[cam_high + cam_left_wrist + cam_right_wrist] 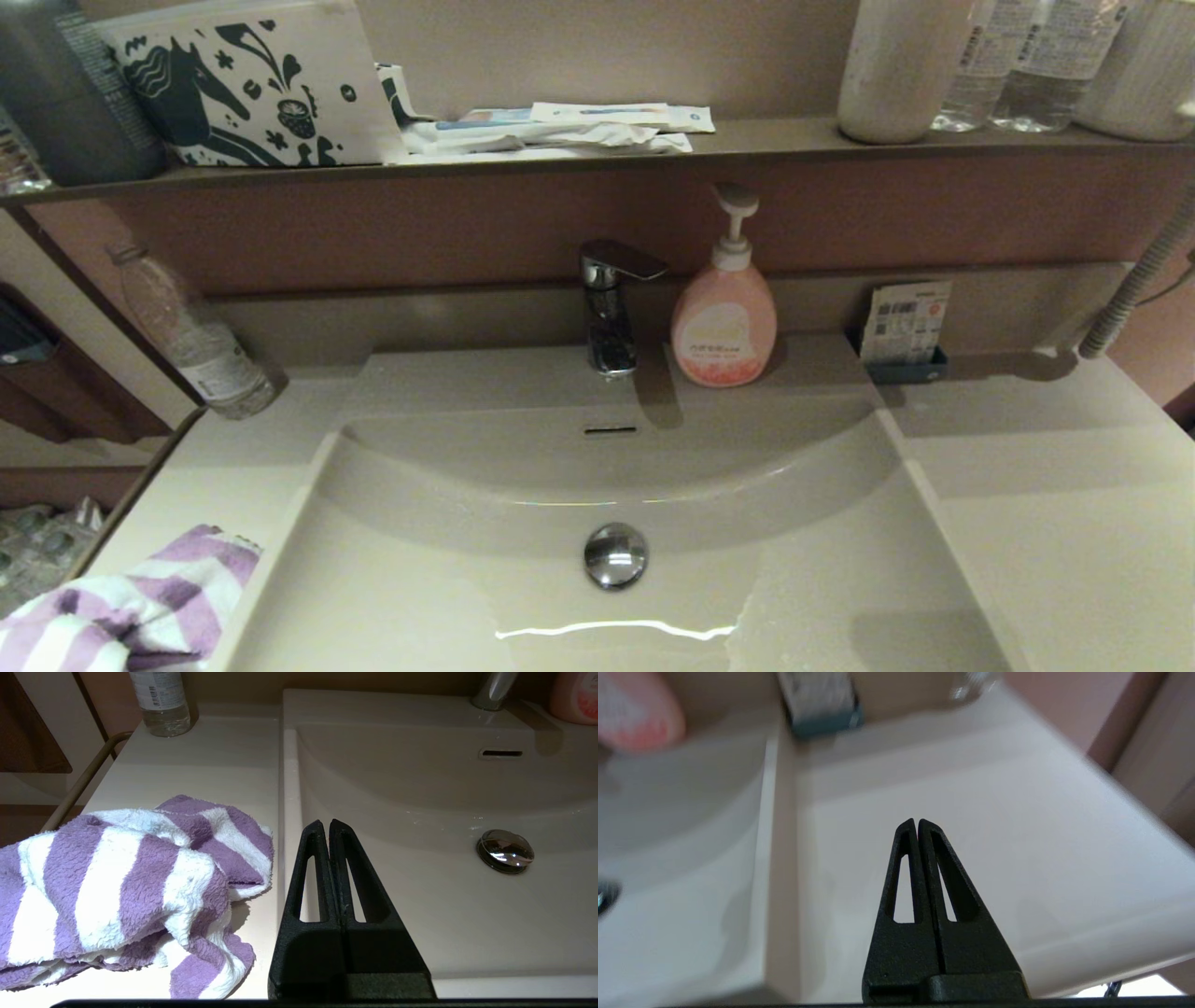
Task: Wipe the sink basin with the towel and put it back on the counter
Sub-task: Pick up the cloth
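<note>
Purple-striped towel [126,882] lies crumpled on the counter [205,756] left of the basin [420,914], just beside my left gripper [330,823], fingers pressed together; my right gripper [917,822], also closed, is well away.

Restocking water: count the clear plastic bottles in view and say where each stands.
More than 3. One bottle stands at the counter's back left corner; two bottles stand side by side on the brown ledge, upper right. Others are in view: part of one at the ledge's far left end, and several below the counter, lower left.

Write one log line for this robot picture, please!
purple-and-white striped terry towel: crumpled on cream-white counter | left gripper: shut, empty | right gripper: shut, empty
</note>
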